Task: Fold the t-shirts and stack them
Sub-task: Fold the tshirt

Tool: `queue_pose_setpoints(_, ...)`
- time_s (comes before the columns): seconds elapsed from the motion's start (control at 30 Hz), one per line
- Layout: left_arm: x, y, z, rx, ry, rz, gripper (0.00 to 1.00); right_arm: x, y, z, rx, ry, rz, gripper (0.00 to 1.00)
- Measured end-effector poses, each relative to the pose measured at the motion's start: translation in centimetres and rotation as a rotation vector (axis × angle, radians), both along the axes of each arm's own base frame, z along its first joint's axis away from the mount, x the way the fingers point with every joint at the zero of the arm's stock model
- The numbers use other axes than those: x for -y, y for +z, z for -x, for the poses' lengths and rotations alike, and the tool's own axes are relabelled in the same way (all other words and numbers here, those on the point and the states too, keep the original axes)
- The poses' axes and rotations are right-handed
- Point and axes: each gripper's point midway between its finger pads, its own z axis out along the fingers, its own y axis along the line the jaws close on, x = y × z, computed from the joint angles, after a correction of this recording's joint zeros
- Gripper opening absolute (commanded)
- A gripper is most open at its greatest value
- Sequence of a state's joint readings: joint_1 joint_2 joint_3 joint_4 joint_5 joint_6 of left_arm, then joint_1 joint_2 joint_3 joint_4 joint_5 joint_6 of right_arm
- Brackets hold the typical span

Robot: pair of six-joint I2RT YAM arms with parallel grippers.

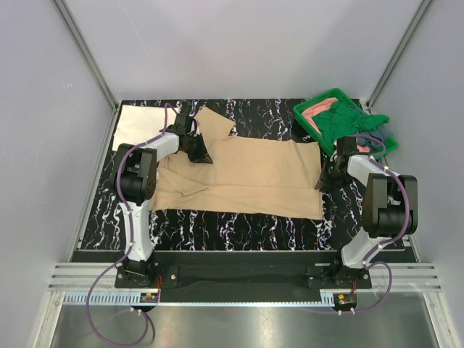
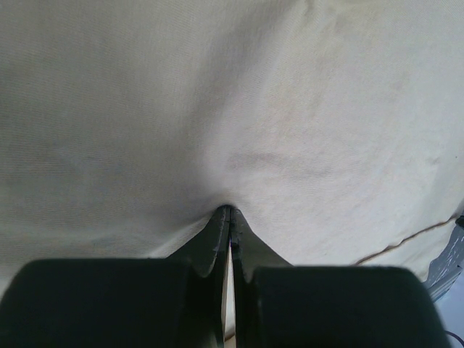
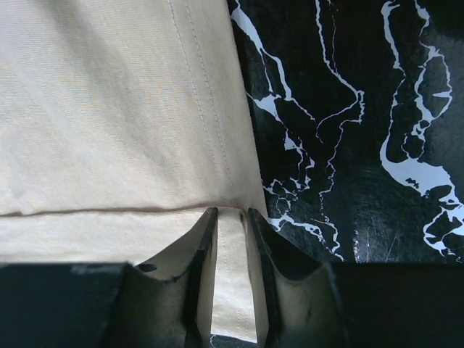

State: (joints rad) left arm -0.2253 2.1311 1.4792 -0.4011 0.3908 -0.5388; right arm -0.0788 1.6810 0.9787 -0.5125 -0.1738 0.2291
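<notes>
Across the middle of the black marbled table (image 1: 239,226), the tan t-shirt (image 1: 254,177) lies mostly flat, its long axis running left to right between the 2 arms. The left gripper (image 2: 230,210) is clenched on a pucker of cloth at the sleeve end. The right gripper (image 3: 233,217) sits at the hem end, jaws parted, with a strip of double-stitched hem lying loose between them. Any fold likely depends on the left grip, since the cloth stretches rightward from it. The fabric is soft, matte and finely woven.
</notes>
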Motion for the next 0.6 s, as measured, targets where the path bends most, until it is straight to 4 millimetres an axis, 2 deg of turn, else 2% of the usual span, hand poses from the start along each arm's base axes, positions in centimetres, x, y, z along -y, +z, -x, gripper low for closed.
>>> queue_pose_setpoints(0.13,0.0,0.0,0.0,0.000,0.000,0.000,0.05,0.0,-0.1,0.0,-0.004,0.002,0.001,0.23)
queue_pose_setpoints(0.17,0.0,0.0,0.0,0.000,0.000,0.000,0.05,0.0,-0.1,0.0,-0.003,0.002,0.001,0.15)
queue_pose_setpoints(0.3,0.0,0.0,0.0,0.000,0.000,0.000,0.06,0.2,-0.2,0.1,-0.004,0.003,0.014,0.00)
queue_pose_setpoints(0.6,0.0,0.0,0.0,0.000,0.001,-0.003,0.06,1.2,-0.4,0.7,-0.014,-0.033,0.064,0.00)
